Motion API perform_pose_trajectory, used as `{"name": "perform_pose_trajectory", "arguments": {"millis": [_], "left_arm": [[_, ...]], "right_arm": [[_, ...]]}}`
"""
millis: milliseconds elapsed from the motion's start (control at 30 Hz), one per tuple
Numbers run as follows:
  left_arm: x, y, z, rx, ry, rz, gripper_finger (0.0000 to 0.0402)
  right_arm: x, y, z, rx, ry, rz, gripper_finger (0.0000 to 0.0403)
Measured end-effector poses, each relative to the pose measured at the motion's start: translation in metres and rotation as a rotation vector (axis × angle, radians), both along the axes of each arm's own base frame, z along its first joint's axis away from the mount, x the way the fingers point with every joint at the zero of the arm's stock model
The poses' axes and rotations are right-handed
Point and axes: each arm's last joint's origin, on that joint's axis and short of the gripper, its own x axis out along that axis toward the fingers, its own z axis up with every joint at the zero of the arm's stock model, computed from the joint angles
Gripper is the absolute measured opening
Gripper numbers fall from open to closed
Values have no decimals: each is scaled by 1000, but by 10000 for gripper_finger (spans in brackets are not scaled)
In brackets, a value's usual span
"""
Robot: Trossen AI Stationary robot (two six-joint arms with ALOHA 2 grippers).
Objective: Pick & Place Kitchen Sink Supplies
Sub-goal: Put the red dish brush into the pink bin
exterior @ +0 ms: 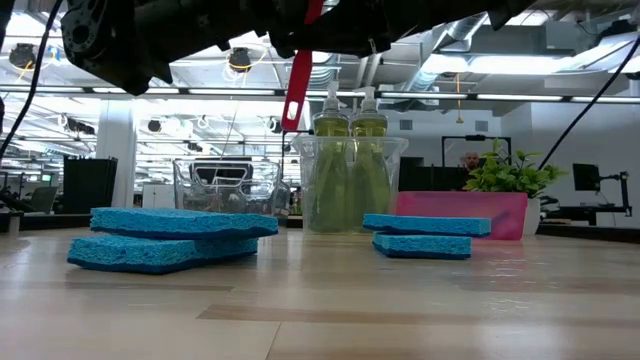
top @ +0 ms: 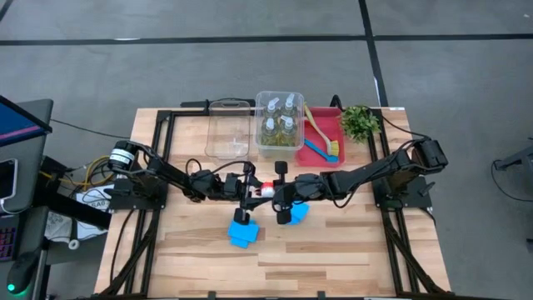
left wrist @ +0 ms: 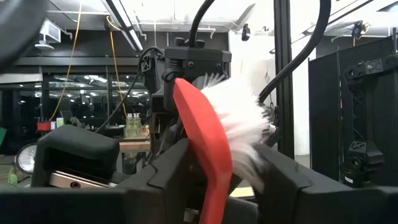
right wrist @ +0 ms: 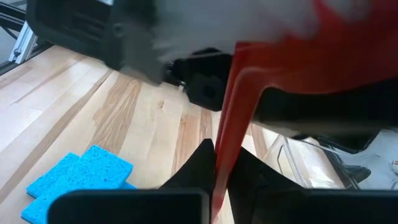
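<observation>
Right tool (right wrist: 214, 163) clamped on red brush (right wrist: 239, 93) handle; left tool (left wrist: 211, 168) state unclear, both meeting above blue sponges (top: 243, 234).

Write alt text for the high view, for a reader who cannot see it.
Above a wooden table, two dark arms meet at mid-table, the right gripper and left gripper both at a slim red long-handled brush. Flat bright-blue square sponges lie below them; a clear bin of small bottles stands behind.

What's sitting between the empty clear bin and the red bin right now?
The clear bin holding the four bottles stands between the empty clear bin and the red bin; the high view shows it.
</observation>
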Motion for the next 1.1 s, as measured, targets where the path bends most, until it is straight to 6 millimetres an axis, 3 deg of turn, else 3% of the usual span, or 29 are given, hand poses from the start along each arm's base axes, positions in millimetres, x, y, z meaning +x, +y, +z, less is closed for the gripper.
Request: {"name": "perform_pose_trajectory", "arguments": {"millis": [133, 267, 400, 700, 867, 1100], "left_arm": [[0, 0, -1, 0, 6, 3, 193], [0, 1, 0, 1, 5, 7, 213], [0, 1, 0, 1, 5, 7, 218], [-2, 2, 4, 26, 115, 16, 218], [-15, 5, 21, 57, 261, 15, 217], [-46, 11, 46, 89, 426, 14, 219]], "right_arm": [[0, 0, 0, 1, -1, -1, 30], [0, 0, 0, 1, -3, -1, 20], [0, 0, 0, 1, -3, -1, 10], [0, 0, -1, -8, 12, -37, 29], [0, -1, -1, -12, 11, -58, 9], [0, -1, -1, -12, 10, -58, 38]]}}
